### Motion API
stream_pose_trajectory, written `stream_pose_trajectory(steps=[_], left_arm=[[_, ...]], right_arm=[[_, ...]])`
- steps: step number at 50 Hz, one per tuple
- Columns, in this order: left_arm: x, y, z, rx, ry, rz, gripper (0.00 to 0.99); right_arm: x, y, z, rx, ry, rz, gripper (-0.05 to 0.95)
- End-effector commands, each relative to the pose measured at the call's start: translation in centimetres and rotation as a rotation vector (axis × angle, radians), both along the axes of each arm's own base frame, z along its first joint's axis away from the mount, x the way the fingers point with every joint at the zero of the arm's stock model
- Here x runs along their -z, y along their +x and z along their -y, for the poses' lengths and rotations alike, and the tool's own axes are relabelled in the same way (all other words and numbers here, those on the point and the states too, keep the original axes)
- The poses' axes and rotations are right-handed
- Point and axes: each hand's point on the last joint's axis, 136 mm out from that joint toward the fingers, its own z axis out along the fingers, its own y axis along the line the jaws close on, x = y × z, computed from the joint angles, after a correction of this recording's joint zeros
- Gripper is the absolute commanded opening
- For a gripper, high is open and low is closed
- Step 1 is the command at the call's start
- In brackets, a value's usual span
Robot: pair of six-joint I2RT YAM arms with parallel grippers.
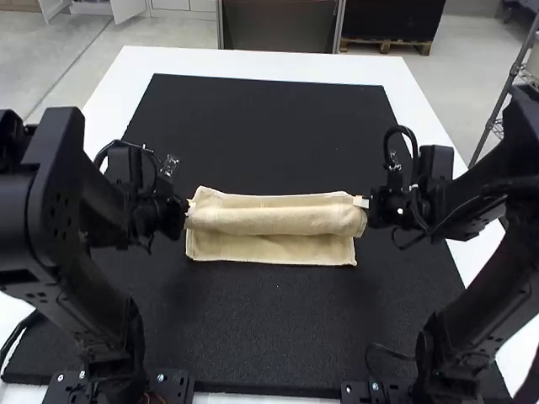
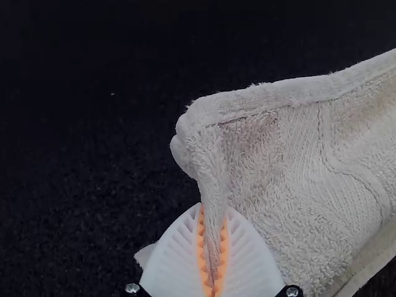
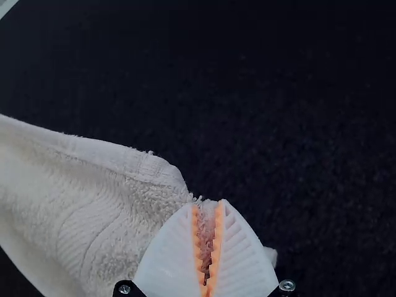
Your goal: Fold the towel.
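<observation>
The cream towel (image 1: 269, 220) lies crosswise on the black mat, a raised roll-like fold running over a flatter layer beneath. At its left end is my left gripper (image 1: 187, 215); at its right end is my right gripper (image 1: 364, 202). In the left wrist view, my left gripper (image 2: 212, 247) is shut on a pinched edge of the towel (image 2: 278, 161) near a corner. In the right wrist view, my right gripper (image 3: 207, 244) is shut on the towel (image 3: 99, 204) near another corner, cloth bunched between its pads.
The black mat (image 1: 278, 328) extends in front of and behind the towel. A white table border (image 1: 253, 63) surrounds it. The two arms flank the towel on either side.
</observation>
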Motion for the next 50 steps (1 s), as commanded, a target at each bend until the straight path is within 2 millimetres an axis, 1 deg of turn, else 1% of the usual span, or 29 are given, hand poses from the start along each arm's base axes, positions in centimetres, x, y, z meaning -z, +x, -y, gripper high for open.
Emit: stream_pose_trajectory(steps=[1, 7, 17, 40, 50], left_arm=[[-0.2, 0.2, -1.4, -0.048, 0.062, 0.028, 0.025], [0.2, 0.1, -1.5, -0.05, 0.07, 0.029, 0.023], [1.2, -0.4, -1.5, -0.051, 0.077, 0.021, 0.023], [2.8, -0.7, -1.5, -0.046, 0.092, 0.002, 0.023], [3.5, -0.6, -1.6, -0.048, 0.09, -0.006, 0.023]], right_arm=[[0.7, 0.1, 1.0, 0.029, -0.028, -0.001, -0.02], [1.2, -0.2, 1.0, 0.03, -0.028, -0.015, -0.02], [2.9, -1.1, 0.9, 0.018, -0.042, -0.052, -0.02], [4.0, -0.7, 1.0, 0.023, -0.044, -0.056, -0.02], [4.7, -0.8, 1.0, 0.02, -0.044, -0.072, -0.02]])
